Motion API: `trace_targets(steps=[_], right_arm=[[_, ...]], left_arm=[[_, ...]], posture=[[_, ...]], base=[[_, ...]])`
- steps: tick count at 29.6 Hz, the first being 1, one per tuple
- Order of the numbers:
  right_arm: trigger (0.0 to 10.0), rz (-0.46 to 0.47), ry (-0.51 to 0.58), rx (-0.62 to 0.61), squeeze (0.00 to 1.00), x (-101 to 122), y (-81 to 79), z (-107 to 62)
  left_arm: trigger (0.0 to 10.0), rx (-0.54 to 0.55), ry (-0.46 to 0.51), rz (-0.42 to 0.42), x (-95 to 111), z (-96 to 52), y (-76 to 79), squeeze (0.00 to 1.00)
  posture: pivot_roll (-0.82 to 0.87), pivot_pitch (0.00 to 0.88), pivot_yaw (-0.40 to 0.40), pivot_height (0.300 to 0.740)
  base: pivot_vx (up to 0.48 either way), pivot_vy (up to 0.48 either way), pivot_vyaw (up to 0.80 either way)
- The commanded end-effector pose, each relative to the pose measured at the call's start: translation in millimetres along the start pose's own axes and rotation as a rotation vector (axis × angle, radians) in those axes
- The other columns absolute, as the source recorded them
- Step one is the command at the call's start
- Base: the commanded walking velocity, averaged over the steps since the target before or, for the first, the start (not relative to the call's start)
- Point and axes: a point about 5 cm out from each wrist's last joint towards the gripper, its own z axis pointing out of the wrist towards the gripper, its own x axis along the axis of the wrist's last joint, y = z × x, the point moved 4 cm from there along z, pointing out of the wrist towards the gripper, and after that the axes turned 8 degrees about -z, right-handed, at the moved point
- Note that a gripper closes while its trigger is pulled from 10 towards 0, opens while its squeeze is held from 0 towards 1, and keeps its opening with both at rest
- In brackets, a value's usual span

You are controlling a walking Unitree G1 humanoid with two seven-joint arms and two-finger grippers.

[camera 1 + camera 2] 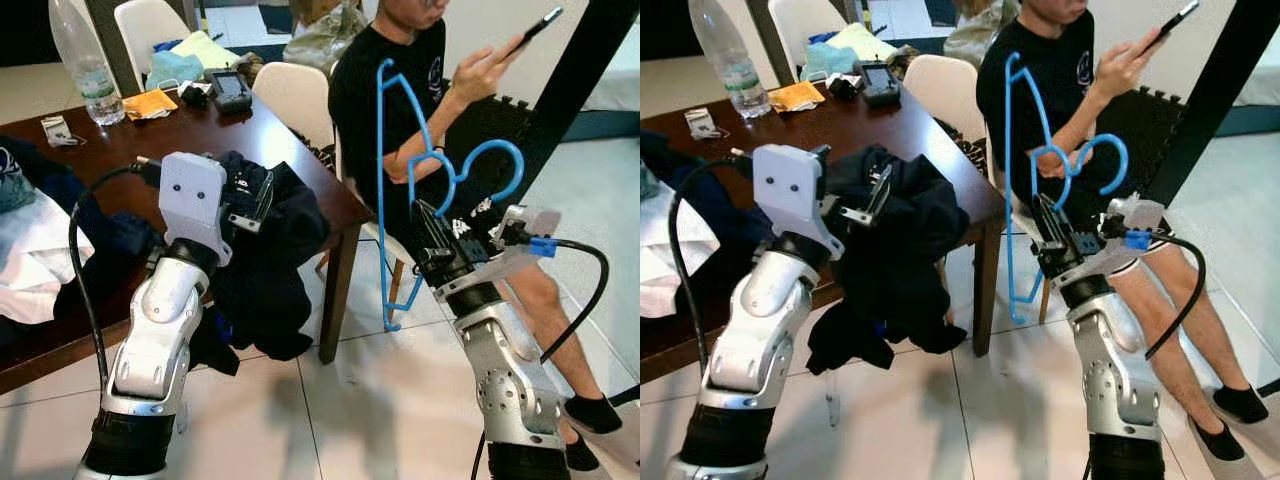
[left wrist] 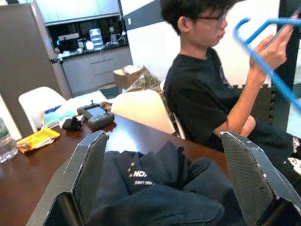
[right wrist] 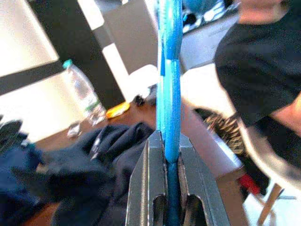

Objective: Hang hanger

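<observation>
My right gripper [image 1: 425, 228] is shut on a blue plastic hanger [image 1: 381, 180] and holds it upright beside the table's corner, with the hook [image 1: 492, 152] curling to the right. In the right wrist view the hanger's bar [image 3: 169, 70] runs straight up out of the closed fingers [image 3: 149, 179]. A dark navy garment [image 1: 272, 262] lies bunched on the table corner and hangs over its edge. My left gripper [image 1: 258, 205] hovers open just above that garment [image 2: 155, 188], with both fingers [image 2: 89, 174] spread wide and nothing between them.
A person [image 1: 400, 80] sits on a chair right behind the hanger, holding a phone. The brown table [image 1: 190, 135] carries a water bottle [image 1: 85, 60], small devices and more clothes at the left. A white chair [image 1: 300, 95] stands at the table's far side. A black post [image 1: 590, 60] rises at right.
</observation>
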Motion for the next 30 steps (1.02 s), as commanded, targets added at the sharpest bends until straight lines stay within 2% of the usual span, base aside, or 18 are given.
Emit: trace_targets(steps=[1, 3, 4, 8, 10, 11, 15, 30], right_arm=[[10.0, 0.004, -0.013, 0.012, 0.00, -2.4, -3.2, -2.4], [10.0, 0.002, -0.029, 0.012, 0.00, -6.2, -4.7, -4.2], [10.0, 0.002, -0.045, 0.019, 0.00, -10.6, -7.4, -5.4], [10.0, 0.006, -0.061, 0.033, 0.00, -15.4, -12.5, -5.5], [10.0, 0.006, -0.061, 0.033, 0.00, -15.4, -12.5, -5.5], [10.0, 0.009, -0.063, 0.037, 0.00, -16.3, -14.0, -4.9], [10.0, 0.022, -0.062, 0.045, 0.00, -15.7, -16.8, -3.2], [10.0, 0.017, -0.076, 0.068, 0.00, -17.9, -24.3, -2.0]], left_arm=[[10.0, 0.007, -0.017, 0.005, -2.6, -1.8, -2.4, 0.00], [10.0, 0.019, -0.039, -0.001, -7.4, -3.5, -2.4, 0.00], [10.0, 0.017, -0.082, -0.011, -16.1, -7.9, 0.0, 0.00], [10.0, 0.007, -0.136, -0.052, -27.5, -12.8, 5.7, 0.00], [10.0, 0.007, -0.136, -0.052, -27.5, -12.8, 5.7, 0.00], [10.0, 0.013, -0.130, -0.073, -27.3, -12.7, 6.6, 0.00], [10.0, 0.028, -0.131, -0.063, -27.0, -7.6, 4.4, 0.00], [10.0, 0.026, -0.138, -0.050, -25.1, -3.3, 6.4, 0.00]], posture=[[0.16, 0.135, -0.030, 0.740], [0.15, 0.139, -0.031, 0.740], [0.15, 0.142, -0.032, 0.740], [0.15, 0.140, -0.034, 0.740], [0.15, 0.140, -0.034, 0.740], [0.15, 0.141, -0.033, 0.740], [0.15, 0.141, -0.030, 0.740], [0.15, 0.137, -0.027, 0.740]], base=[[0.000, 0.000, 0.68], [0.000, 0.000, 0.68], [0.000, -0.428, 0.68], [0.000, -0.428, 0.68], [0.000, -0.431, 0.68], [0.000, 0.000, 0.68], [0.000, 0.000, 0.68], [0.000, 0.000, 0.68]])
